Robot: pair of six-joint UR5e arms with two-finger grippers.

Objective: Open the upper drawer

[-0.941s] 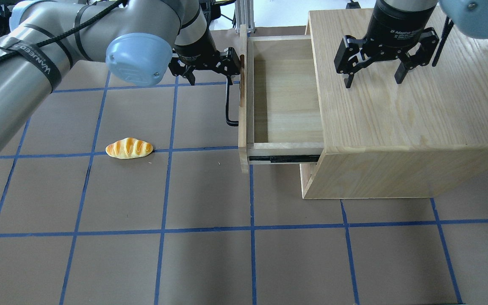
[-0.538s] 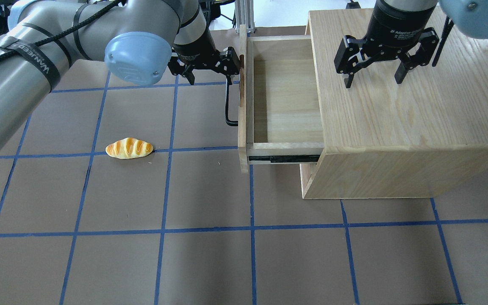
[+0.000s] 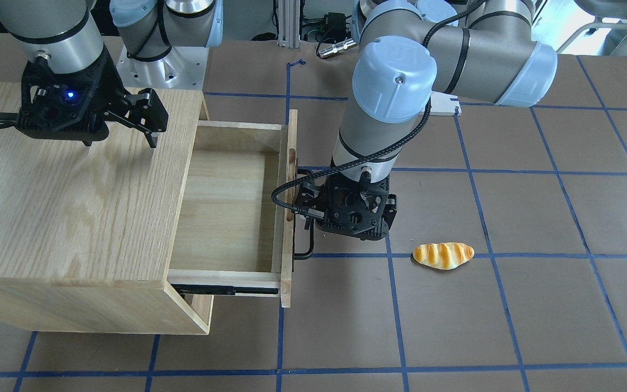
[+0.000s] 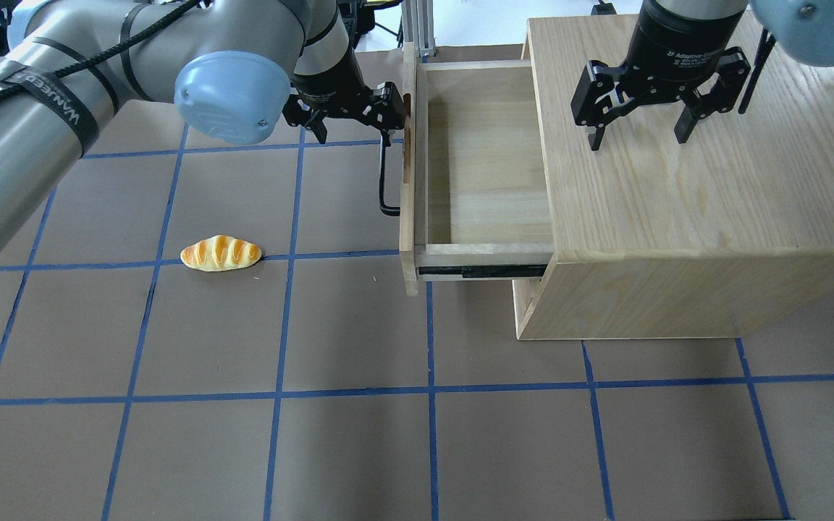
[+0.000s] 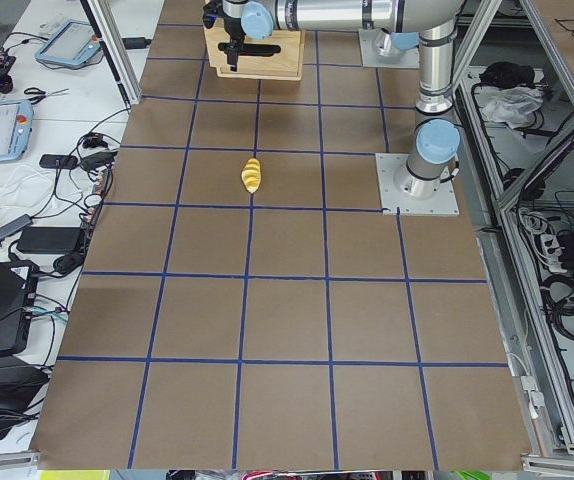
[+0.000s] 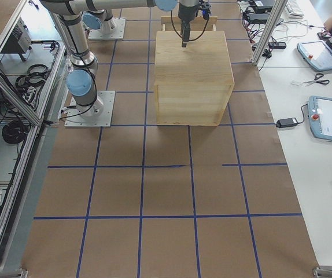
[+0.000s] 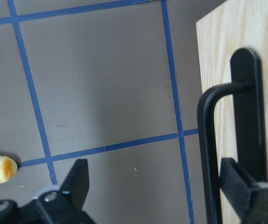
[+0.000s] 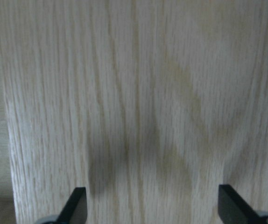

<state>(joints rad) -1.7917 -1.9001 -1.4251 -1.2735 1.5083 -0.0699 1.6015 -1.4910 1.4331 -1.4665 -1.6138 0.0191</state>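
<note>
The upper drawer [image 4: 486, 174] is pulled well out of the cabinet [image 4: 692, 181], and its inside is bare light wood. Its front panel [image 4: 407, 217] carries a black bar handle [image 4: 383, 181]. My left gripper [image 4: 353, 134] is open at the far end of the handle. In the left wrist view [image 7: 157, 186] one finger [image 7: 241, 186] sits between the handle [image 7: 208, 154] and the panel [image 7: 246, 46], and the other finger [image 7: 78, 182] is out over the table. My right gripper [image 4: 638, 137] is open and empty just above the cabinet top [image 8: 138, 93].
A toy bread roll [image 4: 221, 253] lies on the brown table with blue tape lines, left of the drawer. It also shows in the front view [image 3: 443, 255]. A black slide rail [image 4: 482, 272] shows under the drawer's near side. The cabinet's near side is flat and upright.
The drawer has slid a little further out to the left, and my left gripper has moved left with the handle. The right gripper has not moved.
</note>
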